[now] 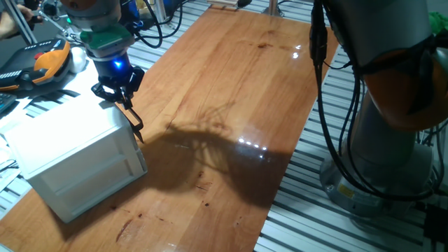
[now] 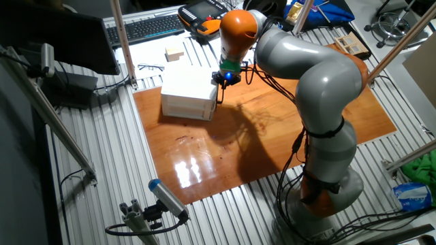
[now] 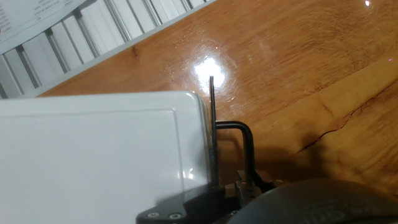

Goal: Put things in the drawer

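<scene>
The white cabinet (image 1: pixel 70 150) stands at the table's left end, and the drawer (image 1: pixel 94 164) in its front looks pushed in. Its black bar handle (image 1: pixel 134 122) is at the cabinet's right end. My gripper (image 1: pixel 119 101) hangs right at that handle, and its fingers are almost shut. In the hand view the thin handle (image 3: pixel 211 130) runs between my gripper (image 3: pixel 214 186) parts, next to the cabinet top (image 3: pixel 93 155). A small pale beige cube (image 2: pixel 175 54) lies off the wooden table, behind the cabinet (image 2: pixel 187 92). My gripper (image 2: pixel 223 80) still has the handle between its fingers.
The wooden table (image 1: pixel 231 105) stretches to the right of the cabinet. An orange-and-black handset (image 1: pixel 45 63) and cables lie behind the cabinet. A keyboard (image 2: pixel 146 27) is at the back. The arm's base (image 2: pixel 320 190) stands beside the table.
</scene>
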`<state>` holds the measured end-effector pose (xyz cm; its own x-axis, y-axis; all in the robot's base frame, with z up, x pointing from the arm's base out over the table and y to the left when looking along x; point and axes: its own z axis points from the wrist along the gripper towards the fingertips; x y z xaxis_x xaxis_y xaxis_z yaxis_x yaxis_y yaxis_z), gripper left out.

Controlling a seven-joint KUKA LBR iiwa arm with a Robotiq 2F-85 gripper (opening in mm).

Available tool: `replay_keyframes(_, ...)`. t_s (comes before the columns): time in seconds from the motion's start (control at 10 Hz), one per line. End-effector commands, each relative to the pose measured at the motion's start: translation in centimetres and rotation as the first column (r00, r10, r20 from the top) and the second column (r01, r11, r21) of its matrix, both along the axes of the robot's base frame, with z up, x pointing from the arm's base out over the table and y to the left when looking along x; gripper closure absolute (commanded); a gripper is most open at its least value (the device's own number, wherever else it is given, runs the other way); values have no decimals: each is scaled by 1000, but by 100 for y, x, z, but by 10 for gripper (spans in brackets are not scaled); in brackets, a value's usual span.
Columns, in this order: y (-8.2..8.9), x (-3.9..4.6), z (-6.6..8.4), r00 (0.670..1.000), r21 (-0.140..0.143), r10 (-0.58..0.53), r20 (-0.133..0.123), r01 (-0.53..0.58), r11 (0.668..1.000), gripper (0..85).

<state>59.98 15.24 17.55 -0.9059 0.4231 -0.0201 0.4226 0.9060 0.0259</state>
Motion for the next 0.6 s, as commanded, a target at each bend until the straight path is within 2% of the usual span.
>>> replay_keyframes(0.0,-3,1,2,1000,1,-2,0,2,1000,510)
replay_keyframes(0.2,-7,0,19,1000,-1,-9,0,9,1000,510)
replay_keyframes(0.3,-10,3,28,1000,-1,-14,3,14,1000,340)
replay_keyframes(0.5,-37,8,67,1000,-5,-15,2,15,1000,340)
